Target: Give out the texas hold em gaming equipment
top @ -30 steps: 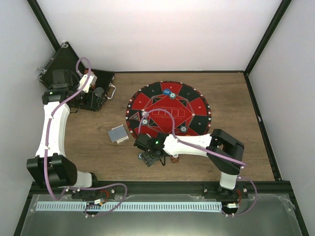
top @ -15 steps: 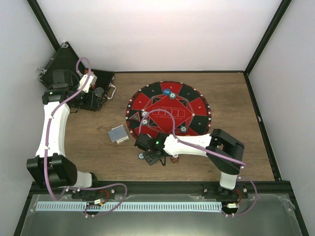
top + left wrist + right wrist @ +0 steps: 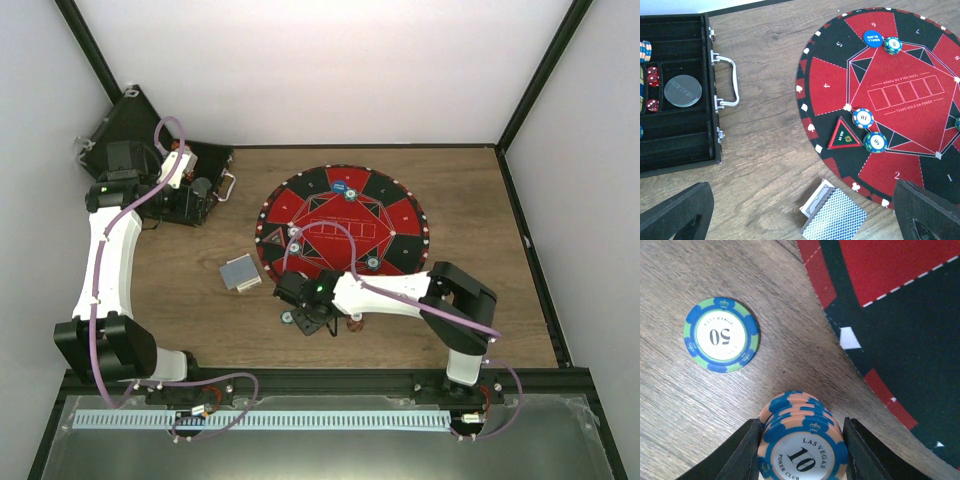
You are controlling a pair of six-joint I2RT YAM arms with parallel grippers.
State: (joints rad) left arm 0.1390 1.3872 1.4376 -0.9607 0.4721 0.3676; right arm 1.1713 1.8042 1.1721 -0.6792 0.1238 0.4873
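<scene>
The right gripper (image 3: 804,452) has its jaws pinching a stack of orange-and-blue chips (image 3: 801,432) on the surface (image 3: 685,410) just off the mat (image 3: 910,350), near a green chip (image 3: 721,335). A loose squeeze could shed lower chips on lifting. The left gripper (image 3: 801,215) hangs with jaws spread.

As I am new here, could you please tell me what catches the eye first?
The large round red-and-black mat dominates the middle of the table. At its near edge, the right pincer grips a stack of orange-and-blue chips, a green chip lying beside it. A black case lies open at the far left.
</scene>
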